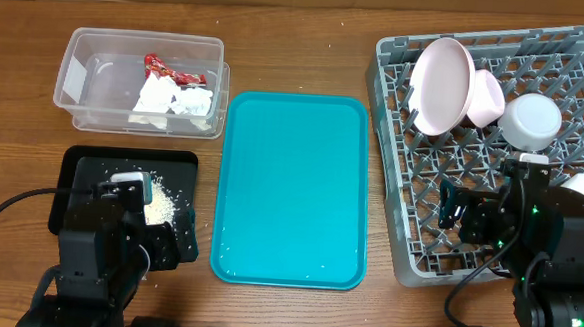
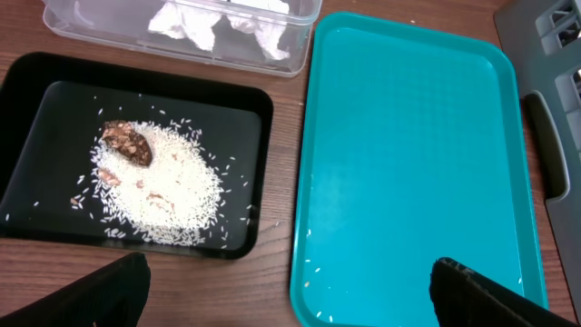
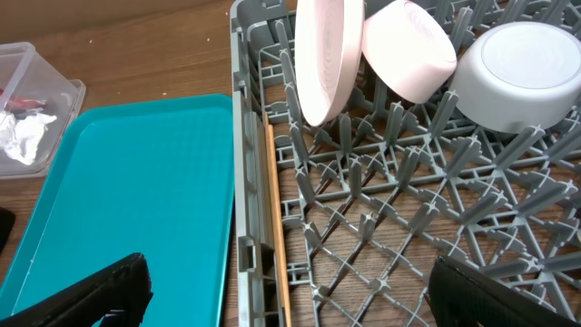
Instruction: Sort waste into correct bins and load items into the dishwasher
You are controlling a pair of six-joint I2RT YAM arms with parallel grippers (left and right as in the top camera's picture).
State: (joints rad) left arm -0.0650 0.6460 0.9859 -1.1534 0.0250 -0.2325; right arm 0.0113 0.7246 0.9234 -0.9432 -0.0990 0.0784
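Tub (image 1: 82,67) behind rice tray (image 1: 84,165), chopstick (image 3: 275,227) seemingly in rack (image 3: 241,163)

I could pass freely over the flat tray (image 1: 291,183). In the rack (image 1: 409,220), plate (image 1: 441,83) and bowls (image 1: 486,97) block the far rows; nearer rows show mostly bare pegs (image 3: 363,182).

Left tool (image 2: 289,272) spread wide; right tool (image 3: 286,271) likewise.
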